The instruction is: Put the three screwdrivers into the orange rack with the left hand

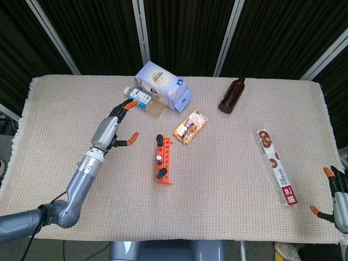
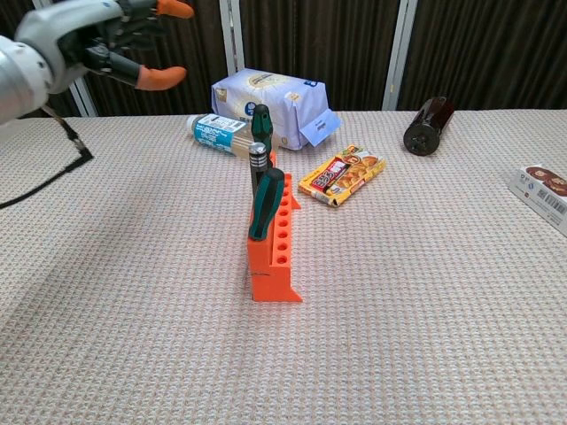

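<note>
The table (image 1: 65,103) wears a woven beige cloth, its near edge visible in the head view. The left hand (image 1: 111,126) hangs above the cloth left of the rack, fingers spread and holding nothing. The right hand (image 1: 336,197) shows only partly at the frame's lower right corner, fingers apart, empty. A blue-white bag (image 1: 163,86) is behind a lying bottle (image 1: 138,97). The orange rack (image 2: 275,257) holds three screwdrivers (image 2: 265,204) upright in its holes.

Three screwdrivers (image 2: 265,199) upright in orange rack (image 2: 275,257)
</note>
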Controlling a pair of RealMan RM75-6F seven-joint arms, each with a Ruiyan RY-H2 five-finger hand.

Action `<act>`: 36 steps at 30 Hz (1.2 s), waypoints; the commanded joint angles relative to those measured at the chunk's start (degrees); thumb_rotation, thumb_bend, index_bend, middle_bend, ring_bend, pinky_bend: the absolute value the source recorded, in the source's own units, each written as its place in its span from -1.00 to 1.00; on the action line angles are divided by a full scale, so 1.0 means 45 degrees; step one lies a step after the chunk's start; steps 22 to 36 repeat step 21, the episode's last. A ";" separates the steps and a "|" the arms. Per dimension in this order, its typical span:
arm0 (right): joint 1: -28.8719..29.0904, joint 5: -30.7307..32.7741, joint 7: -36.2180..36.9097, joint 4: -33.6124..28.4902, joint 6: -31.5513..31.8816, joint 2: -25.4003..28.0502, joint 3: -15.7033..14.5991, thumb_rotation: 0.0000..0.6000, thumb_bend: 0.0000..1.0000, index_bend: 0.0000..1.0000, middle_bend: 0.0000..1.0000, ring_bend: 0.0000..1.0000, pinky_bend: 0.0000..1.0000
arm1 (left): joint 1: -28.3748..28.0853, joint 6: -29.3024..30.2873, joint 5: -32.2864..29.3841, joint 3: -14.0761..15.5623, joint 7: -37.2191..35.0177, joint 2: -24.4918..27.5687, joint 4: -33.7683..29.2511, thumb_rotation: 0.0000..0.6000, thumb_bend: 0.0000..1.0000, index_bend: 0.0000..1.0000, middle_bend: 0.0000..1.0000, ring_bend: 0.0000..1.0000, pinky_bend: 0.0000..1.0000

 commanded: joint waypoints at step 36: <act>0.0531 -0.1027 -0.1859 -0.0213 0.1170 -0.0417 0.0398 1.00 -1.00 -0.93 -1.00 -1.00 -1.00 | 0.6471 0.5638 0.3327 0.4281 0.0750 0.3668 -0.0786 1.00 -0.23 -0.52 -1.00 -1.00 -1.00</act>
